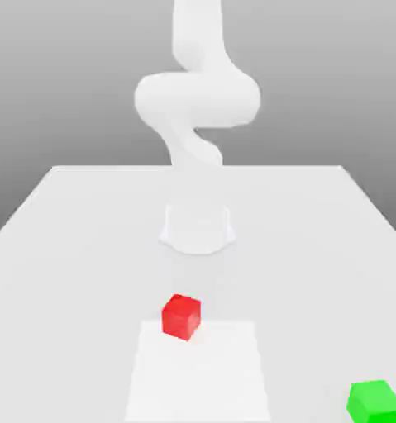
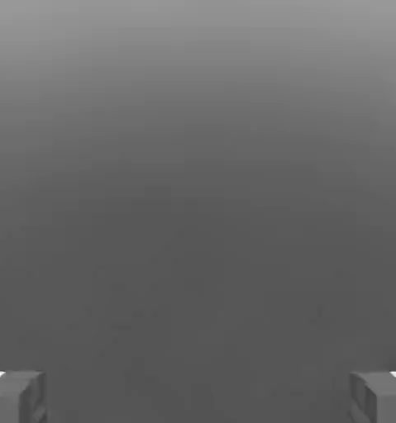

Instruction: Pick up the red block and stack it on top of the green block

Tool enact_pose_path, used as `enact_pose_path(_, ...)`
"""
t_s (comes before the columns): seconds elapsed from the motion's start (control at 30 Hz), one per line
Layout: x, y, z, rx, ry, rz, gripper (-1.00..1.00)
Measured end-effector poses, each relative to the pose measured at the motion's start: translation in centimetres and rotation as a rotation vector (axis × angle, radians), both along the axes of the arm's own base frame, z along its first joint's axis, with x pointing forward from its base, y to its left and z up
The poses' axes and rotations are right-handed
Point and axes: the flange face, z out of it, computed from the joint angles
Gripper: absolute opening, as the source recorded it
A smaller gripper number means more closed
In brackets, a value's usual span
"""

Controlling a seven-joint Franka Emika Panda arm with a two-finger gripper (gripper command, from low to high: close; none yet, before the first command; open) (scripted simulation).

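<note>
Exterior view: we see the red block point(image 1: 181, 316) resting on the white bench point(image 1: 317, 248), in front of the arm's base point(image 1: 198, 227). The green block point(image 1: 374, 401) sits well apart, toward the exterior view's right and nearer the camera. In the hand view the pincer point(image 2: 198, 395) stands wide open, its fingertips point(image 2: 15, 395) holding nothing.

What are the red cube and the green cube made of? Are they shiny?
The red block looks like plain plastic or painted wood, hard to say which. Its faces are flat, even red with no glints, so matte. The green block looks the same: solid green, no shine, no markings.
</note>
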Motion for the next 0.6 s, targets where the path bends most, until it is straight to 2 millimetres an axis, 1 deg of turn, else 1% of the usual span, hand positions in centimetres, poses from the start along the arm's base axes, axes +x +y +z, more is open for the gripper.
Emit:
enact_pose_path(0.07, 1.9, -0.1, -5.0, 0.015, 0.074, -0.032, 0.00)
enact_pose_path(0.13, 3.2, -0.4, -9.9, 0.030, 0.146, -0.066, 0.00)
enact_pose_path(0.23, 4.0, -0.9, -17.4, 0.054, 0.255, -0.119, 0.00)
enact_pose_path(0.3, 3.7, -1.3, -22.5, 0.070, 0.329, -0.158, 0.00)
enact_pose_path(0.4, 2.1, -1.9, -30.0, 0.097, 0.447, -0.223, 0.00)
enact_pose_path(0.47, 0.2, -2.3, -35.1, 0.116, 0.532, -0.271, 0.00)
enact_pose_path(0.53, -2.3, -2.5, -40.3, 0.136, 0.618, -0.322, 0.00)
enact_pose_path(0.6, -4.1, -2.8, -45.1, 0.148, 0.683, -0.361, 0.00)
